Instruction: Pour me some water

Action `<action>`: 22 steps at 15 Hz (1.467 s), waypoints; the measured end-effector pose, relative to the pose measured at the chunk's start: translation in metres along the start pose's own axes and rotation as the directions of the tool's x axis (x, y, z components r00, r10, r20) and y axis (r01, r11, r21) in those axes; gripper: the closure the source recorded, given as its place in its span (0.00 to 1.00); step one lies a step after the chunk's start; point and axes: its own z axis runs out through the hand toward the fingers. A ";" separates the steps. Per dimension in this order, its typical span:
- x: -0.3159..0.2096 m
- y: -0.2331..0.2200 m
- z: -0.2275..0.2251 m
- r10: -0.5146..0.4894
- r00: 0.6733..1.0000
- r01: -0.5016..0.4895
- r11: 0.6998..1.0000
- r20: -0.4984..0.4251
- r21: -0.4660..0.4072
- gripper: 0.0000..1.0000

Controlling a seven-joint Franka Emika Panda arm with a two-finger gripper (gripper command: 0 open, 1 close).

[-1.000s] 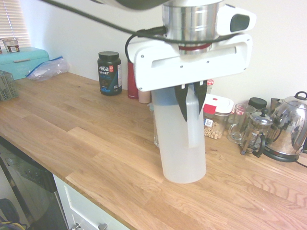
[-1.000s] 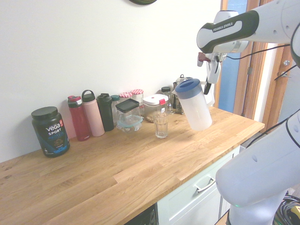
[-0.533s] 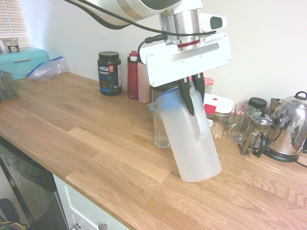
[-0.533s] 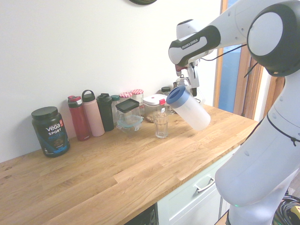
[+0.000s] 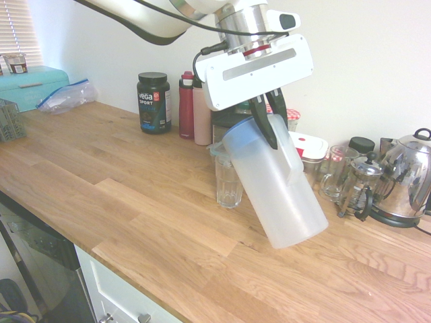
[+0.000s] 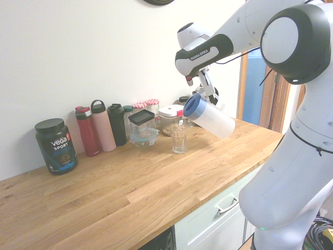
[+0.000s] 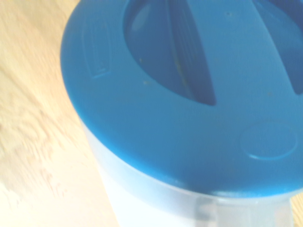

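Wooden counter [image 5: 161, 222] by white wall. Gripper [image 5: 271, 142] clamping handle of jug [image 5: 276, 185], which is tilting above counter beside glass [image 5: 229, 185]; wrist view alone showing lid's [image 7: 156, 123] recessed top closely.

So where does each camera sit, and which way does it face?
First exterior: above the counter, facing its wall side; forearm, hand and gripper show.
Second exterior: opposite side, facing the same wall; most of the arm enters from picture right.
Wrist: close over the jug's blue lid; no robot parts.
Both exteriors share jug, glass.
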 end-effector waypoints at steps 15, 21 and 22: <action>0.013 -0.003 0.007 0.057 0.998 -0.056 0.997 -0.023 0.052 1.00; -0.085 0.087 0.008 0.232 0.960 -0.151 0.902 -0.160 0.405 1.00; -0.096 0.094 0.016 0.263 0.950 -0.161 0.872 -0.165 0.463 1.00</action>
